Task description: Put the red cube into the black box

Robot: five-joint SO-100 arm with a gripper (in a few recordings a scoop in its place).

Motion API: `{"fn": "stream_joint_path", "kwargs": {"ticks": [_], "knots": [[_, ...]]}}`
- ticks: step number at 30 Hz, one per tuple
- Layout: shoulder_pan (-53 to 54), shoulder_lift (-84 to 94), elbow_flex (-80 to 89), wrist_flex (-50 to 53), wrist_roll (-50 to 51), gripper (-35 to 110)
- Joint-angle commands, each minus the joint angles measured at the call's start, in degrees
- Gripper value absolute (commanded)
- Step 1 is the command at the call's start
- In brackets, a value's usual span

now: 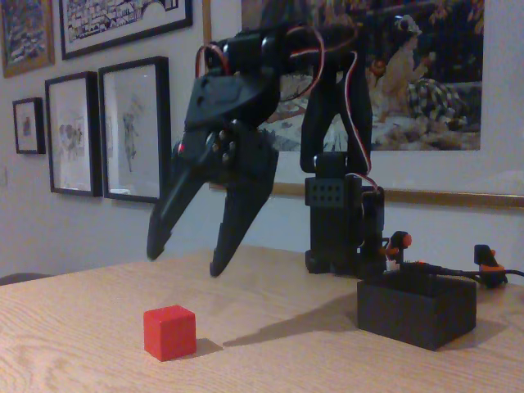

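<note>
Red cube (170, 332) sits near the surface's (270, 352) front edge, untouched. Pincer (188, 255) hangs above it, spread wide, empty. Black box (416, 309) stands well apart toward the right edge. Drop straight down, straddle cube squarely, then close.

Spread-fingered gripper (186, 256) seemingly above red cube (170, 332)

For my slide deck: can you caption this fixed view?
Open pincer hovers above the red cube on the wooden table; the black box waits at right.
</note>
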Motion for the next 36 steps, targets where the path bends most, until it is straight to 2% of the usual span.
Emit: {"fn": "stream_joint_path", "kwargs": {"ticks": [1,17,25,32,36], "knots": [[0.4,-1.2,-2.3,-1.2,-1.2,29],[1.0,-14.3,-10.1,-2.9,-2.5,27],[1.0,-17.7,-11.6,-3.6,-1.8,18],[0.3,-15.4,-9.8,-4.9,-0.3,6],[-0.2,-4.6,-5.4,-3.3,3.1,4]]}}
